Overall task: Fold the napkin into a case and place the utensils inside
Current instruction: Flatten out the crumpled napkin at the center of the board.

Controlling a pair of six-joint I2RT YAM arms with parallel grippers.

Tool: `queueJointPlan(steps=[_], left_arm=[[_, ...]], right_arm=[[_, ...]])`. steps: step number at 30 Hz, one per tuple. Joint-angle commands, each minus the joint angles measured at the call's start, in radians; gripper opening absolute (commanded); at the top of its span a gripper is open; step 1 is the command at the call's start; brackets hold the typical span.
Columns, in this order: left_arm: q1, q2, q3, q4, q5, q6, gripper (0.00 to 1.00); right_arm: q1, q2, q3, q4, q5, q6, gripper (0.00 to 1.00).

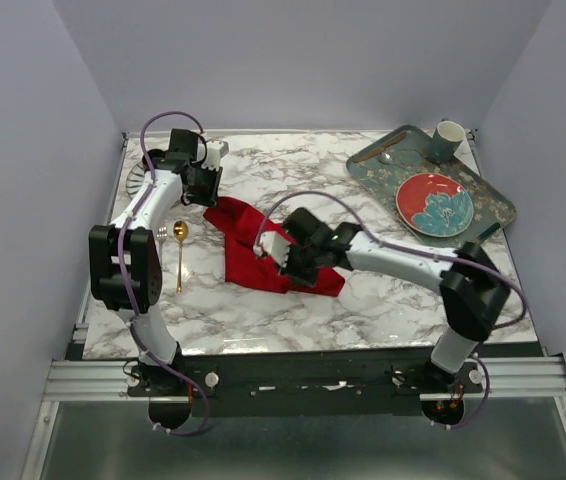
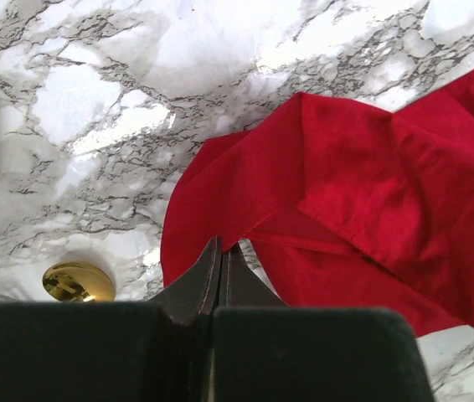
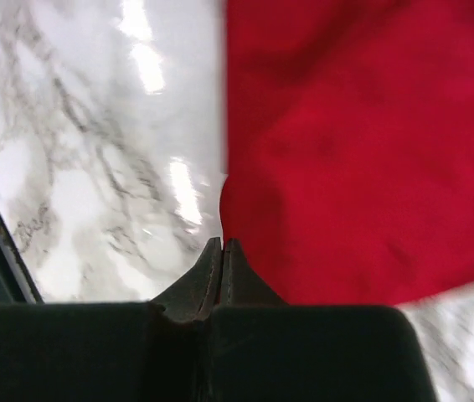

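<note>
The red napkin lies crumpled and partly folded over itself in the middle of the marble table. My left gripper is at its far left corner; in the left wrist view the fingertips are pressed together where a folded edge of the napkin runs in. My right gripper is low over the napkin's near part, its jaws closed at the edge of the napkin. The gold spoon lies left of the napkin, its bowl showing by my left fingers. A bit of the silver fork shows beside the spoon.
A dark green tray at the back right holds a round red patterned plate, a cup and a brown-handled utensil. A white patterned plate sits at the back left under my left arm. Walls enclose three sides.
</note>
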Motion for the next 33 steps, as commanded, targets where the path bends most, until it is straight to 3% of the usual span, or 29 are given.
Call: queueJointPlan(steps=[1, 5, 11, 19, 24, 33], left_arm=[[0.006, -0.106, 0.035, -0.070, 0.076, 0.085, 0.00], [-0.040, -0.186, 0.060, -0.099, 0.002, 0.183, 0.00], [-0.082, -0.307, 0.159, -0.165, -0.068, 0.242, 0.00], [-0.164, -0.511, 0.221, -0.166, -0.136, 0.366, 0.00], [-0.198, -0.649, 0.230, -0.150, -0.197, 0.365, 0.00], [-0.206, -0.847, 0.267, -0.171, -0.010, 0.377, 0.00]], right_arm=[[-0.154, -0.230, 0.026, -0.004, 0.050, 0.026, 0.01], [-0.303, -0.356, 0.070, 0.007, 0.050, -0.002, 0.01], [-0.424, -0.445, 0.125, 0.054, 0.076, -0.025, 0.01], [-0.471, -0.581, 0.240, 0.103, 0.123, -0.040, 0.01], [-0.471, -0.672, 0.296, 0.096, 0.132, -0.076, 0.01], [-0.469, -0.779, 0.489, -0.060, 0.054, -0.088, 0.01]])
